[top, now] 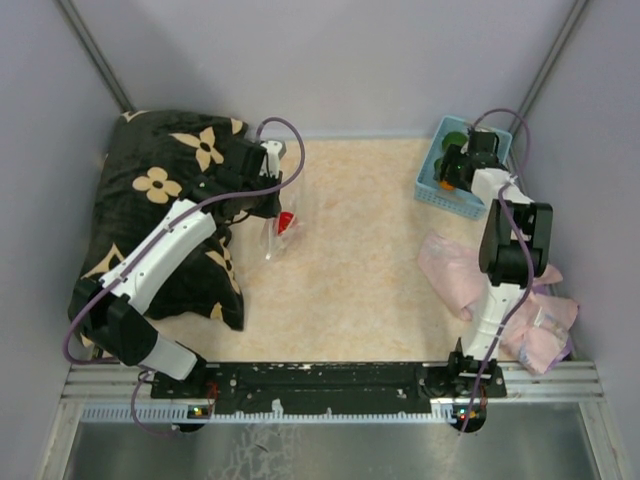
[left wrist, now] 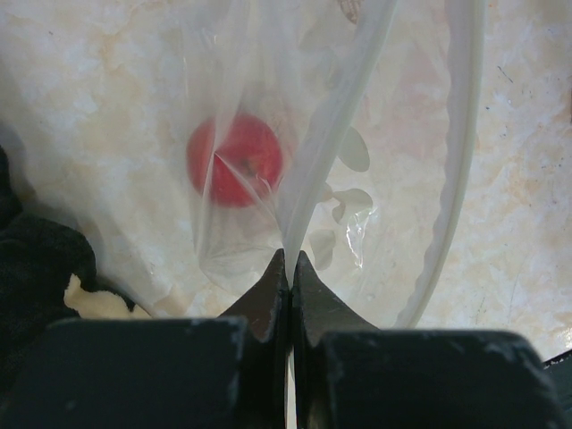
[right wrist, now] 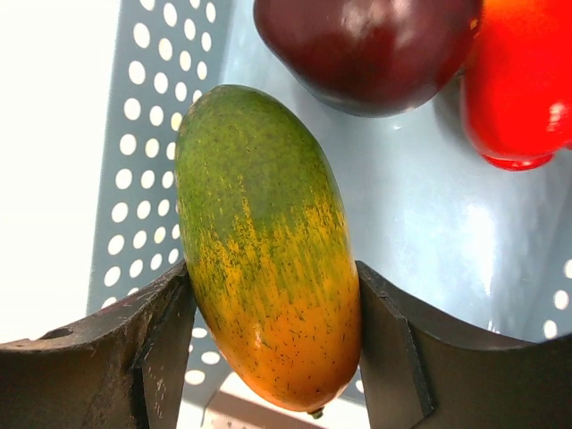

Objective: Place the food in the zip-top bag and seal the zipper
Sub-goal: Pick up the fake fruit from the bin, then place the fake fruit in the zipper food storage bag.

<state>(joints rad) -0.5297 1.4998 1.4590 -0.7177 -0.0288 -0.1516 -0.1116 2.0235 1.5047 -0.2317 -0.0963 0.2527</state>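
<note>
**Mango clamped in the basket, bag held open on the far left**

The right gripper (right wrist: 273, 277) is down in the blue basket (right wrist: 143, 107) at the far right of the table (top: 350, 290). Its two fingers press on either flank of a green-to-orange mango (right wrist: 259, 223). A maroon fruit (right wrist: 366, 45) and a red piece (right wrist: 518, 80) lie just beyond it.

Well apart, on the left, the left gripper (left wrist: 288, 259) is pinched fully closed on one lip of the zip-top bag (left wrist: 357, 134). This keeps its mouth parted beside the black floral pillow (top: 160, 170). One red fruit (left wrist: 235, 161) sits inside the bag. The zipper (left wrist: 465, 107) curves away unsealed on the free lip.

Risks, as I judge them:

- The mango is glossy and tapered, and the fingers hold it near its lower end. It could pivot or squirt out on the lift.
- It may snag the basket wall or nudge the neighbouring fruits.
- The bag is limp and held by one lip only, so the mouth may sag shut before the mango gets there.
- A long fruit arriving crosswise could push the film aside, tug the lip from the closed jaws, or roll the red fruit out.
</note>
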